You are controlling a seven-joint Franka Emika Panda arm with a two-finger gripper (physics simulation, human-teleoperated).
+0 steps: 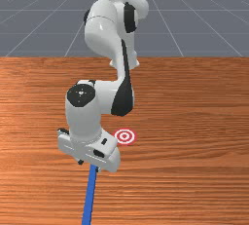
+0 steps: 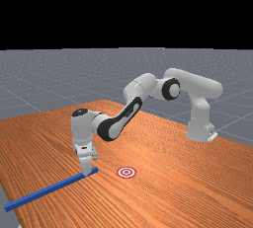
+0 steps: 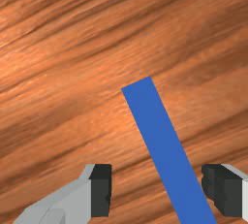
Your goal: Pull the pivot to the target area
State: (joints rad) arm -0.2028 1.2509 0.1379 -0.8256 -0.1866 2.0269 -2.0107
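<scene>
Straddling the blue bar [image 3: 162, 157] not far from its short free end, the fingers [image 3: 100, 191] stand wide and hold nothing: one is just beside the bar, the other well apart, and whether the nearer one touches I cannot tell. The bar, which I take for the piece to be pulled, runs aslant through the gap, so closing would probably meet the nearer finger first and nudge or twist it before both sides bear. Placing the fingers near this end makes sense, since it is the end closest to the target [image 2: 126, 172] and the rest can trail. A little past that end, on the counter [image 1: 194, 102], lies the target, off the bar's own line toward the side of the nearer finger; the pull must therefore go partly sideways as well as back toward the arm's base [image 2: 199, 123]. Farthest from the fingers the other way, the bar's long tail reaches the counter's edge and seems to jut past it, so its weight and drag could swing it if the hold is loose.
</scene>
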